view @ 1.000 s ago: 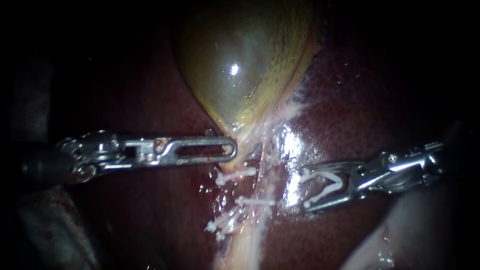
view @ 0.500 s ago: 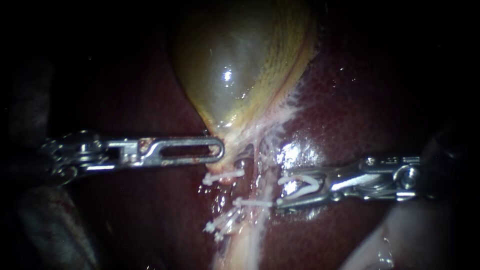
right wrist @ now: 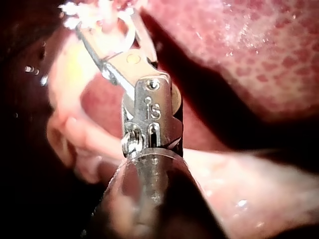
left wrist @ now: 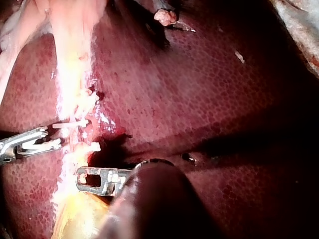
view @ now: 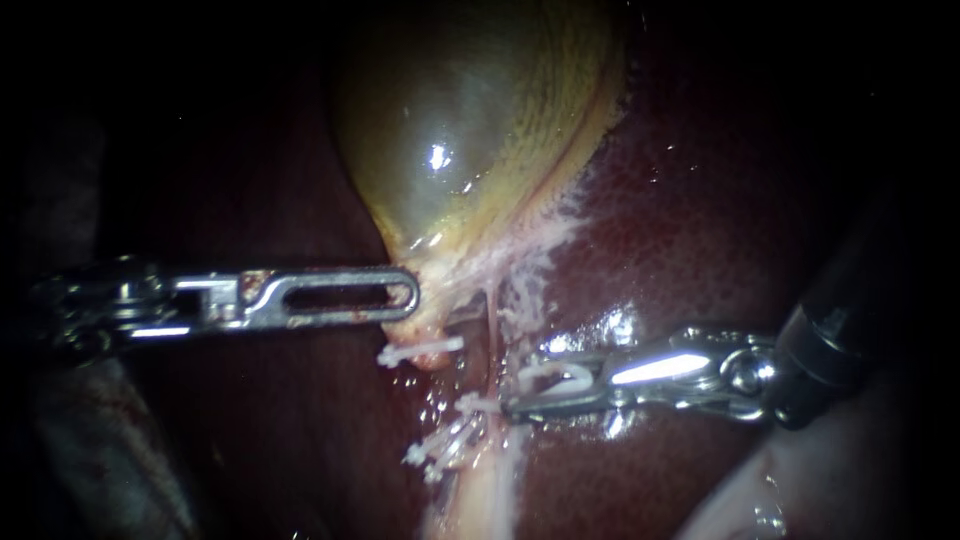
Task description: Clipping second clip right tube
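The gallbladder (view: 470,130) hangs yellow-green over the dark red liver (view: 700,240). My left instrument (view: 405,298) is shut on the gallbladder's narrow lower end; it also shows in the left wrist view (left wrist: 84,179). My right instrument (view: 520,388) carries a white clip (view: 560,378) held between its parted jaws. Its tips reach the thin right tube (view: 492,320). The right wrist view shows these jaws (right wrist: 107,27) apart at pale tissue. White clips sit on the left tube (view: 420,351) and lower down (view: 440,447).
Pale fatty strands (view: 540,250) fan from the gallbladder's lower end onto the liver. A pale tissue band (view: 480,500) runs down below the clips. In the left wrist view my right instrument (left wrist: 27,144) lies beside two white clips (left wrist: 70,124).
My right instrument has moved left, from out over the liver to the tube, clip still in its jaws. My left instrument has drawn the gallbladder's lower end leftward.
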Controlling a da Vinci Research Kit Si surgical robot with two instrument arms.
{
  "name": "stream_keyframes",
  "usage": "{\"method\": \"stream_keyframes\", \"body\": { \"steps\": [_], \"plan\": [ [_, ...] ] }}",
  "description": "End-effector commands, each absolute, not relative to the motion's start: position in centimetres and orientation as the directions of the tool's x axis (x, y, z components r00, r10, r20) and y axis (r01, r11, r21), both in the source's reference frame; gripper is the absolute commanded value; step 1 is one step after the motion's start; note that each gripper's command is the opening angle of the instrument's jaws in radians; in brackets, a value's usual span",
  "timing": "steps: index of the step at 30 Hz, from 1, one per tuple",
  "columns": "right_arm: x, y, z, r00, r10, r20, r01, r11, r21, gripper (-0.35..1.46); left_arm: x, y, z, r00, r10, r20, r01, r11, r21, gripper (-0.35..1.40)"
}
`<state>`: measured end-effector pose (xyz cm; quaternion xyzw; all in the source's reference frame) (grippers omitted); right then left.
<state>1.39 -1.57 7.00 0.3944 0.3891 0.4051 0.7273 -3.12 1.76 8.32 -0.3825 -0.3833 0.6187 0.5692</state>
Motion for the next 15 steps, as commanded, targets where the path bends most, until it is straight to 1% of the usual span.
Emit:
{"method": "stream_keyframes", "body": {
  "steps": [1, 15],
  "plan": [
    [1.41, -1.57, 7.02, 0.368, 0.896, -0.246, -0.284, 0.361, 0.889, 0.54, -3.13, 1.75, 8.31, -0.059, 0.998, -0.037, -0.412, -0.058, -0.909, -0.35],
    [1.56, -1.6, 7.19, 0.361, 0.898, -0.252, -0.291, 0.365, 0.884, 0.53, -3.12, 1.74, 8.18, -0.057, 0.998, -0.033, -0.413, -0.053, -0.909, -0.35]
  ]
}}
